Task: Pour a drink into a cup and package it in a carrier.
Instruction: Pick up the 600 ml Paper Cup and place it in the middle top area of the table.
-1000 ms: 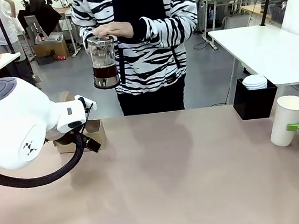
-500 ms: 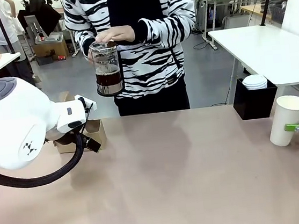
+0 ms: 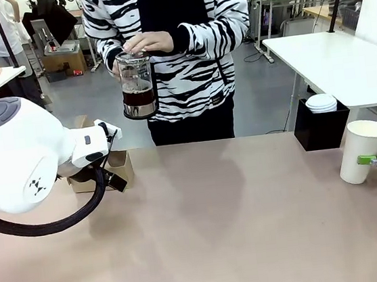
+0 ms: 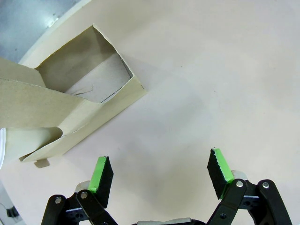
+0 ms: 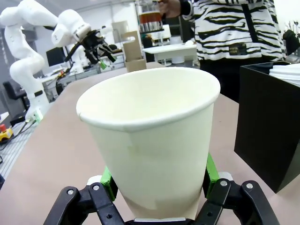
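While the drink sits in the jug, well apart from the cup, the pour looks not yet begun. I judge the step in hand to be securing the cup for it.

The table point(image 3: 219, 233) is bare across its middle. The person point(image 3: 186, 59) stands at its far side, holding the jug point(image 3: 136, 85) at waist height with one hand point(image 3: 147, 43) on the lid. The drink point(image 3: 138, 97) fills roughly its lower half.

The left arm point(image 3: 20, 160) bulks over the table's left end, with the carrier point(image 3: 120, 166) just behind it. The one compartment the left wrist view looks into holds nothing.

A black box point(image 3: 320, 128) topped with white lids point(image 3: 321, 103) stands at the far right corner, near the cup.

The cup point(image 5: 150, 140) is upright near the right edge. The right gripper point(image 5: 158, 180) is clamped on its lower wall, a green pad on each side. The left gripper point(image 4: 160, 168) hovers over bare table just beside the carrier, jaws spread wide, holding nothing.

The next move likely calls for bringing cup and jug together, keeping the cup upright and the squeeze light enough to spare its thin wall. Once filled, it must cross the table to the carrier. Nothing lies between, but the box sits close by the cup and the left arm crowds the carrier.
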`<state>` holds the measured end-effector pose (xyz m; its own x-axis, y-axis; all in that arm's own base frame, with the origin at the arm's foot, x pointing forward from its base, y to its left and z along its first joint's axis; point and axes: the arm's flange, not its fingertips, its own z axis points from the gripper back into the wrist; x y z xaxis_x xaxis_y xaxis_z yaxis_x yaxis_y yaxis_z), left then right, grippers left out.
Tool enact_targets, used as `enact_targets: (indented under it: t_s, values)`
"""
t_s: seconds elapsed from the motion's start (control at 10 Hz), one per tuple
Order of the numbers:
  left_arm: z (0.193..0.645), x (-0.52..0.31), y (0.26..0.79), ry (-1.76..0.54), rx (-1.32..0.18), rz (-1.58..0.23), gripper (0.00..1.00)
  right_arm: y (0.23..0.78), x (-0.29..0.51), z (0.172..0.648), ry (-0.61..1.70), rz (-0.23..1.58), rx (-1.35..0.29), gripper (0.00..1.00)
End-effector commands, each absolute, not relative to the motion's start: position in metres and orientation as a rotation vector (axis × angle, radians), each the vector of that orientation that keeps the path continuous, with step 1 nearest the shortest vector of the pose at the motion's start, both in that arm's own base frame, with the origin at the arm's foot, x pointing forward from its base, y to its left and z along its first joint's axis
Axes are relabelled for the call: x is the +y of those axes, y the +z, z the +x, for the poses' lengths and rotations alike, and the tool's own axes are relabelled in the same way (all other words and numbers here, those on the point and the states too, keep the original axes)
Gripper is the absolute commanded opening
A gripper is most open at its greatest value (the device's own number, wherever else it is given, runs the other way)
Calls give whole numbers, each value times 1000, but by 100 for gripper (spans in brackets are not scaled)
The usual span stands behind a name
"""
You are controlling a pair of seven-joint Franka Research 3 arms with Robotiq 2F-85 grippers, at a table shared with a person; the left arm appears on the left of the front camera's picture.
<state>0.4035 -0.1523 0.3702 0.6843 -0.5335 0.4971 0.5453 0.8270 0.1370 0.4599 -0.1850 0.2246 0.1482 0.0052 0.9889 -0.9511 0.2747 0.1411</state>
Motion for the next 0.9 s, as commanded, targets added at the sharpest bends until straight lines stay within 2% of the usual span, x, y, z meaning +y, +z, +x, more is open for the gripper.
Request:
enact_targets:
  t_s: [0.0,0.3,0.5,0.8]
  values:
    - [403,-152,371,-604,-550,-25,100,239,-157,454,917,991,-1264,81]
    - [403,-152,371,-604,-550,-25,100,268,-69,456,880,835,-1335,81]
    - [403,-152,371,-604,-550,-25,100,268,-16,481,816,814,-1349,81]
    - [403,-152,371,-604,-550,-25,100,267,49,513,801,755,-1482,81]
